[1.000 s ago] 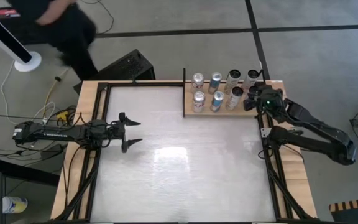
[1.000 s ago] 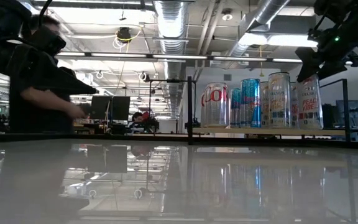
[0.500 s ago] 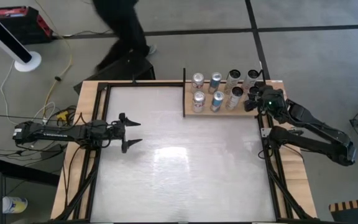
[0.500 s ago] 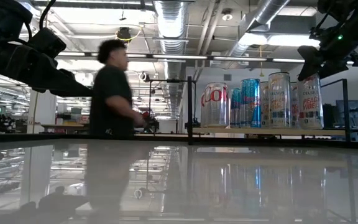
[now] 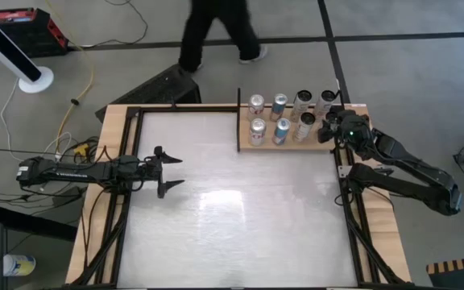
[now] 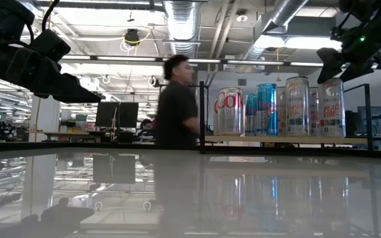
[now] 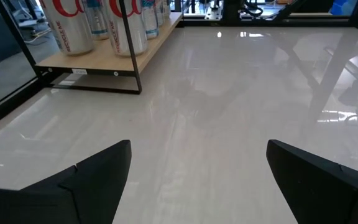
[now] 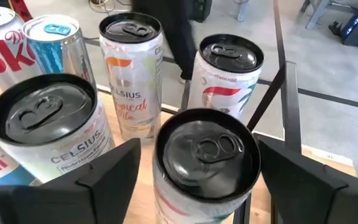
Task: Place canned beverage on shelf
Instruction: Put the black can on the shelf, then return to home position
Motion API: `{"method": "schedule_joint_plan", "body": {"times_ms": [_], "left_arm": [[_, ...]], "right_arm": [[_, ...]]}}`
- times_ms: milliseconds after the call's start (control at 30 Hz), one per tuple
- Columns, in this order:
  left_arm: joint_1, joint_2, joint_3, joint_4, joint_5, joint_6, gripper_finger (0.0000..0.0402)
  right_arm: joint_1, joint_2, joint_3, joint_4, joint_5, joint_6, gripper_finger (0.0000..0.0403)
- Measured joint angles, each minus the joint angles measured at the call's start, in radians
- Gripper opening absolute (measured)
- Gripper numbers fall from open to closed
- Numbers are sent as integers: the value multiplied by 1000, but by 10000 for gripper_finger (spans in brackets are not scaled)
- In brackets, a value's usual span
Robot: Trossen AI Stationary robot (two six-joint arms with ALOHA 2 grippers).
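The shelf (image 5: 268, 146), a light wooden board with black posts, stands at the table's far right. Several cans stand upright on it in two rows (image 5: 281, 129). The near-row can at the right end (image 8: 207, 155) has a black top and rests on its base on the board (image 6: 329, 109). My right gripper (image 8: 201, 146) is open, with one finger on either side of this can's top. In the low view the fingers (image 6: 329, 61) hang just above the can. My left gripper (image 5: 170, 171) is open over the table's left part, with nothing between its fingers (image 7: 197, 162).
A person (image 6: 177, 106) walks past beyond the table's far edge. A black post (image 5: 238, 121) marks the shelf's left end. Other cans (image 8: 42, 134) stand close beside the right gripper. The white tabletop (image 5: 232, 209) lies bare between the arms.
In the low view my right gripper's fingers still hang just above the right-end can. The can stays upright on the shelf. The person behind the table has walked from the left toward the right.
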Motion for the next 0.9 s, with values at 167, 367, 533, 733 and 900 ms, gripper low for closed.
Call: {"method": "schedule_joint_plan", "body": {"times_ms": [167,367,533,733,900], "left_arm": [[0,0,0,0,0,0,359],[0,0,0,0,0,0,359],[0,0,0,0,0,0,359],[0,0,0,0,0,0,359],[0,0,0,4,1,-36,359]], "right_arm": [[0,0,0,-3,2,0,359],[0,-1,7,15,19,-41,357],[20,-1,67,14,16,-45,357],[94,-1,151,17,-44,-44,356],[199,9,189,62,-139,-15,356]]}}
